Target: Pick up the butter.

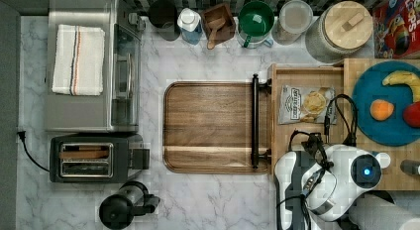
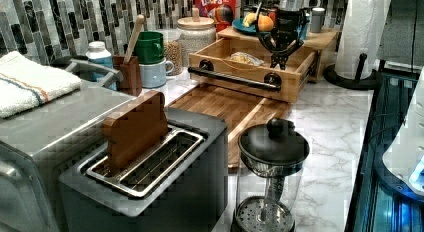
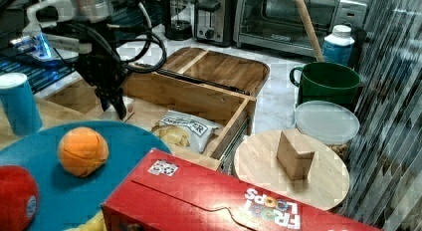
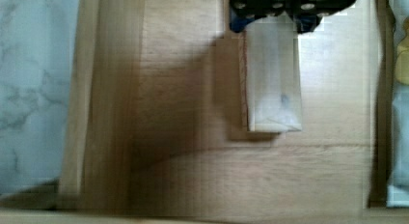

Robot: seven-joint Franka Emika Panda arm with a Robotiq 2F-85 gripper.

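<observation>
- Nearest the wrist camera we see the small, slim, pale cream-tan rectangular butter stick (image 4: 273,84), in the open wooden drawer (image 4: 183,175), one end held in the black gripper (image 4: 284,14).
- In the right view, the gripper (image 3: 115,104) hangs low inside the drawer, its dark fingertips (image 3: 121,109) down at the butter (image 3: 128,107), a pale sliver just beside them.
- The fingers are closed on the stick.
- In the top view, the white arm body (image 1: 327,180) covers the drawer's 6 o'clock end; the silvery chip bag with a picture of yellow chips (image 1: 306,104) lies at 12 o'clock from it, in the same drawer (image 1: 277,136).
- In the right view, the chip bag (image 3: 185,127) sits at 4 o'clock from the gripper, apart from the butter.
- The dark wooden tray (image 1: 210,126) lies on the marble counter at 9 o'clock of the drawer in the top view, against the black drawer handle (image 1: 255,122).
- The teal round plate (image 1: 376,128) holding an orange fruit (image 1: 382,110) sits at 3 o'clock of the chip bag.
</observation>
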